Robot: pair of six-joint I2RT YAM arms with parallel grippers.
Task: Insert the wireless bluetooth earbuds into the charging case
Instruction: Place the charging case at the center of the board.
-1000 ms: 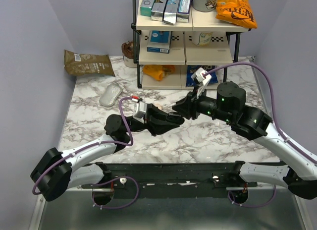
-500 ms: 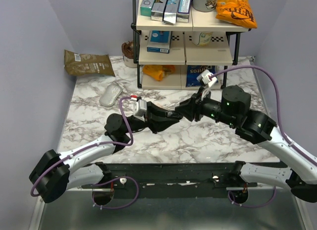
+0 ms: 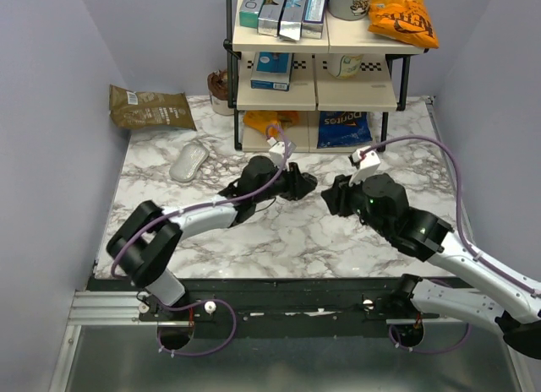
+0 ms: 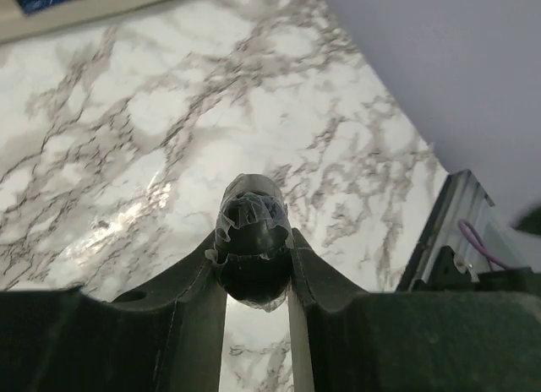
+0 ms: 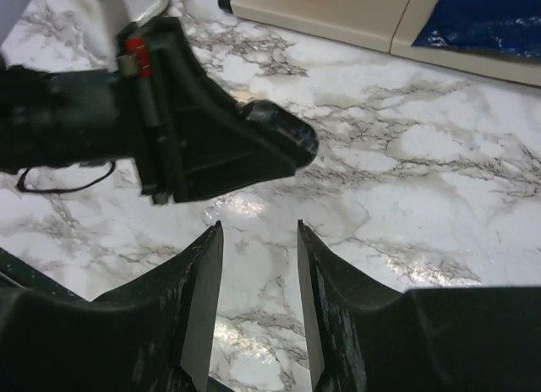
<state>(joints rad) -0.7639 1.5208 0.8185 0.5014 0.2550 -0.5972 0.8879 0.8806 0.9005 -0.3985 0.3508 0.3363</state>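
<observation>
**Case clamped in left gripper, right gripper empty**

Left wrist cam: left gripper [image 4: 254,250] is clenched on the case [image 4: 252,213]. It's a black oval pod pinched at its sides, nose sticking out past the fingertips, with a crinkled bluish patch on its upper face. Can't tell the lid state.

Right wrist cam gives the side profile instead: the case's long axis runs along the left fingers, nose pointing toward the right arm, held above the marble. Right gripper [image 5: 259,233] has its jaws apart with nothing between them, and sits just short of the case, facing it.

Only the top cam shows the layout: both grippers nose to nose over mid-table [image 3: 279,240], with a small gap between them.

Earbuds: too small to make out in any view.

Room: the shelf [image 3: 317,96] feet are just behind the grippers. Bare marble runs forward to the rail [image 3: 296,289] and right to the wall. Bag [image 3: 150,107] is well apart at far left.
</observation>
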